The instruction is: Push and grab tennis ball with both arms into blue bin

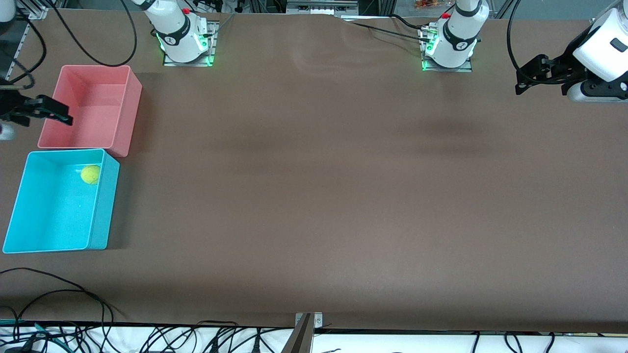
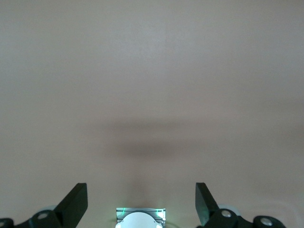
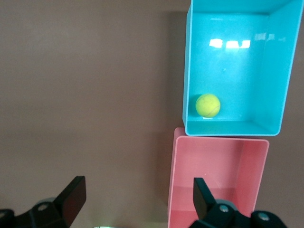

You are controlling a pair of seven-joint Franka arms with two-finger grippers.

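Jaws on both arms are sitting wide apart with nothing between them. The right gripper (image 1: pixel 54 113) is hanging at the left edge of the frame in the front view, over the outer rim of the pink bin (image 1: pixel 125 105). The left gripper (image 1: pixel 527 81) is waiting way over at the upper right of that frame, over bare table (image 1: pixel 314 196) at its own end.

The tennis ball (image 1: pixel 91 174) is already lying inside the blue bin (image 1: pixel 109 196), tucked into the corner closest to the pink bin, resting against the wall or just beside it. The two bins are sitting edge to edge, the blue one lower in the frame, so nearer the front camera.

The right wrist view is looking straight down on it: ball (image 3: pixel 208 105) in the blue bin (image 3: pixel 188 71), pink bin (image 3: pixel 172 190) below it in that picture, jaw tips poking in at the bottom edge.

So the ball is lying one bin over from the right gripper, toward the front camera, and the right arm is by far the nearer one. Being round, it has no long axis to line up on. Looks like the job is basically done, with no more reaching needed.
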